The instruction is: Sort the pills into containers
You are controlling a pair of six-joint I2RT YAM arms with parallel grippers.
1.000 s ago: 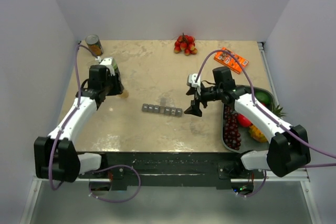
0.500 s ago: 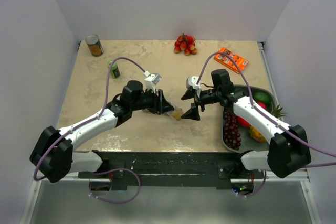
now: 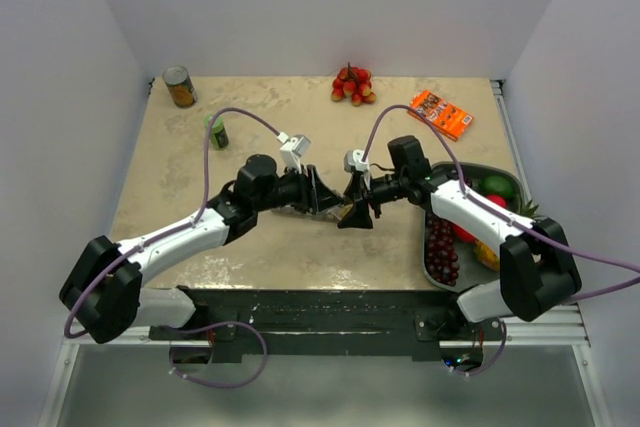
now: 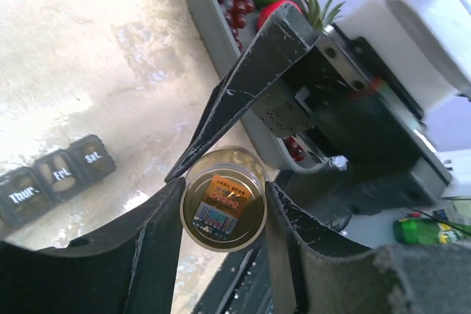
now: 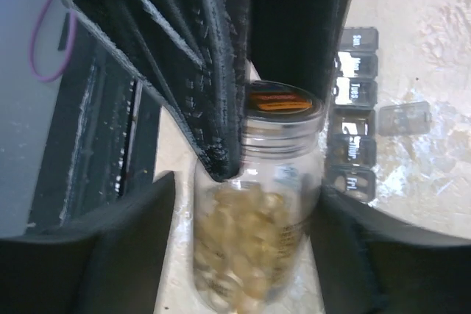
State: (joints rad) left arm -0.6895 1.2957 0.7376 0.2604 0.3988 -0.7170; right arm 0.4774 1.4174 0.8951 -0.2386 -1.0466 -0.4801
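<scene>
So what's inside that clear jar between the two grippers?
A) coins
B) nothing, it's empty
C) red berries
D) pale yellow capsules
D: in the right wrist view, the jar is packed with pale yellow capsules, seen through its clear wall.

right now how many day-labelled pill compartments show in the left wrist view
3: Thur. at the left edge, Fri. next right, Sat. rightmost. Other days lie out of frame or hidden.

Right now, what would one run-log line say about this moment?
left gripper: shut on pill jar | right gripper: jaws either side of the jar, contact unclear | organiser strip: on table
</scene>
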